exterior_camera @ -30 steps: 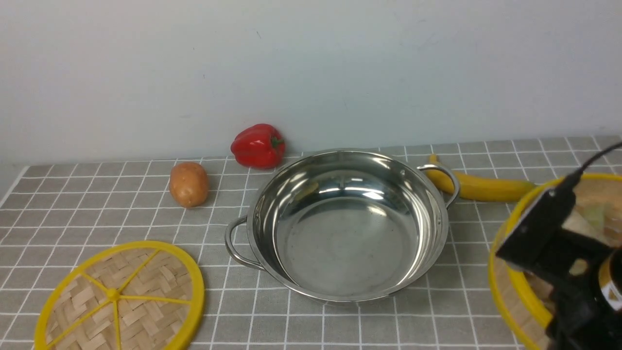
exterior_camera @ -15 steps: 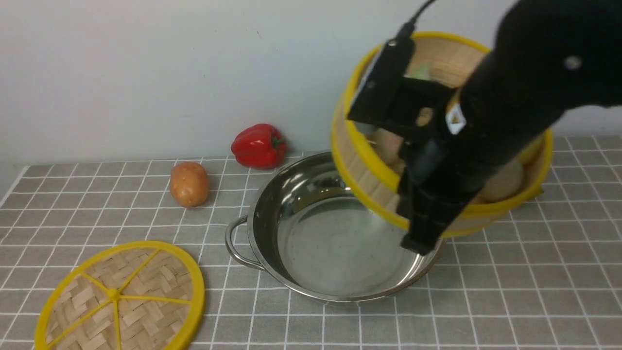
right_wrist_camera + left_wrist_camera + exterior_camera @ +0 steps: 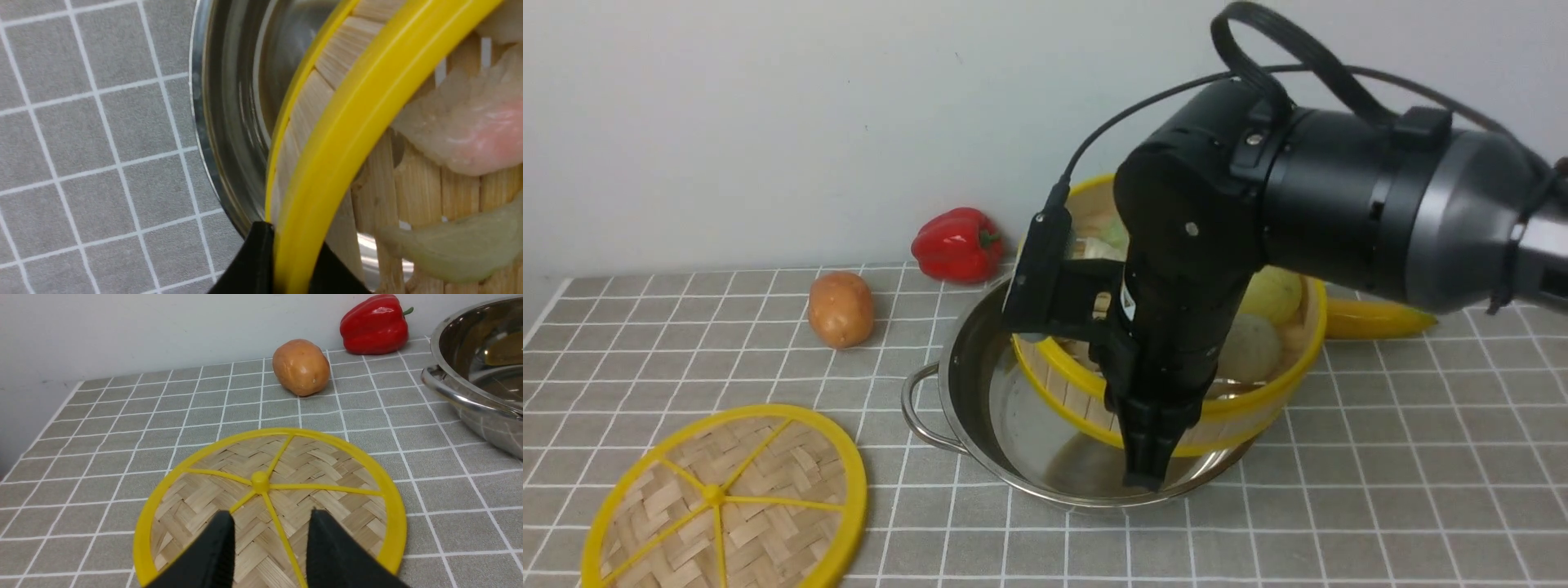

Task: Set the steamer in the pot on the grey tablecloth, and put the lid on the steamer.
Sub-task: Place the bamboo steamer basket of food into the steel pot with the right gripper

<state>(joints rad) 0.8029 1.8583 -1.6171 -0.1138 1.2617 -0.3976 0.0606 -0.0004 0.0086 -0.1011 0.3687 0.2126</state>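
Observation:
My right gripper (image 3: 1147, 457) is shut on the near wall of the steamer (image 3: 1258, 400), a bamboo-slat basket with yellow rims. It holds the steamer tilted, low over the right part of the steel pot (image 3: 964, 384), on the grey tablecloth (image 3: 1380, 490). In the right wrist view, my right gripper (image 3: 292, 261) clamps the steamer's yellow rim (image 3: 339, 134) just inside the pot's wall (image 3: 229, 122). Pale food pieces (image 3: 1270, 298) lie in the steamer. The woven lid (image 3: 723, 498) lies flat at the front left. My left gripper (image 3: 270, 522) is part open, in front of the lid and well above the table.
A potato (image 3: 840, 309) and a red pepper (image 3: 956, 243) sit behind the pot's left, by the wall. A banana (image 3: 1376, 318) lies behind the pot's right. The cloth's left edge (image 3: 543, 314) is near the lid.
My right arm carried the steamer from the front right, up and leftward, then lowered it onto the pot's right part. The lid and pot have not moved.

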